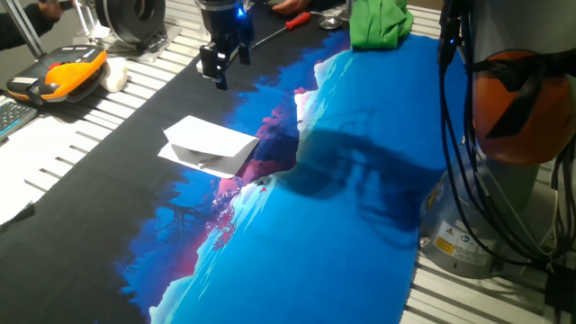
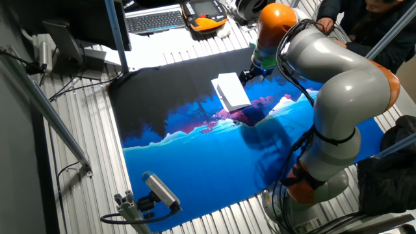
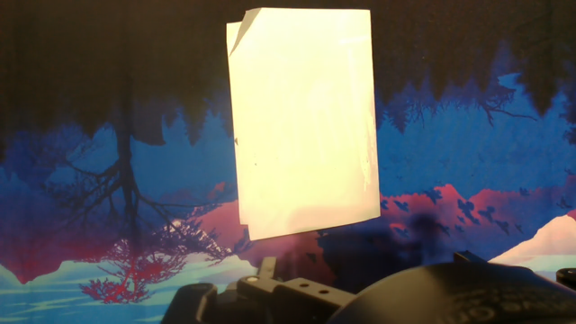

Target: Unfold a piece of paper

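Presently: piece of paper (image 1: 209,144) folded, flat on the bench mat (image 1: 360,207). End effector (image 1: 221,65) hovers beyond it, fingers wide open, empty. Step: approach. Next: catch the upper flap's edge.

A robotics lab — slatted aluminium table (image 2: 84,188), keyboard (image 2: 155,21), mounted camera (image 2: 161,191).

no words, brands or numbers sharp enough to read, warning stickers (image 1: 453,241) on the robot base at the right too small and blurred to make out, keyboard (image 2: 155,21) keys at the far edge unreadable
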You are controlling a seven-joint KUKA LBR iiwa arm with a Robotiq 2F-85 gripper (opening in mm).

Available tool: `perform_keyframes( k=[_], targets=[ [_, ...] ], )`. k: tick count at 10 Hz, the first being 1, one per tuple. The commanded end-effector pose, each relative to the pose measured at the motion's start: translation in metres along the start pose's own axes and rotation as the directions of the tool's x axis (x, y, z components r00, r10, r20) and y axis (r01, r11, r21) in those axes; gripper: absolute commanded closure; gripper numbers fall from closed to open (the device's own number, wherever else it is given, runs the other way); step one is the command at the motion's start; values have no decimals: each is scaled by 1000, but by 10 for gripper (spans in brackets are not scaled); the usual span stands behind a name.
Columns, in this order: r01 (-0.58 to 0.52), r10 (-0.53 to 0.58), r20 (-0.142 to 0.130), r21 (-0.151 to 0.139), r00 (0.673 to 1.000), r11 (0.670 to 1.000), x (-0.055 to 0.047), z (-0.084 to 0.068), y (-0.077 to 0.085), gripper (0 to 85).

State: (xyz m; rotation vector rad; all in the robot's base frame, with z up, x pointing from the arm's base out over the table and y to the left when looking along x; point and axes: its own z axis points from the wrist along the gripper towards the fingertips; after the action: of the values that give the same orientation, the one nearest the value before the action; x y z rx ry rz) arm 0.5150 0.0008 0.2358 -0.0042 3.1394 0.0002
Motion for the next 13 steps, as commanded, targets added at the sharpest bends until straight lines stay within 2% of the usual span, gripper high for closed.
perform_keyframes(
  k=[1, 2, 3, 4, 5, 6, 7, 8, 10, 11, 12, 13],
  targets=[
    [-139, 122, -192, -75, 974, 987, 0, -1, 0, 850],
    [-144, 126, -203, -73, 971, 987, -3, -20, -3, 850],
    [-136, 121, -219, -54, 968, 989, -7, -40, -4, 850],
    [-123, 112, -228, -34, 967, 992, -9, -51, -3, 850],
    [-135, 125, -204, -39, 971, 990, -11, -49, 4, 850],
    [-133, 125, -198, -25, 972, 991, -12, -45, 12, 850],
    [-157, 147, -194, -34, 970, 987, -14, -50, 18, 850],
    [-177, 168, -190, -31, 967, 984, -17, -52, 28, 850],
    [-204, 197, -183, -24, 963, 979, -19, -51, 34, 850],
    [-194, 193, -163, 9, 968, 981, -19, -51, 34, 850],
    [-192, 194, -146, 23, 970, 981, -19, -51, 34, 850],
    [-192, 195, -131, 35, 972, 981, -18, -45, 37, 850]
  ],
)
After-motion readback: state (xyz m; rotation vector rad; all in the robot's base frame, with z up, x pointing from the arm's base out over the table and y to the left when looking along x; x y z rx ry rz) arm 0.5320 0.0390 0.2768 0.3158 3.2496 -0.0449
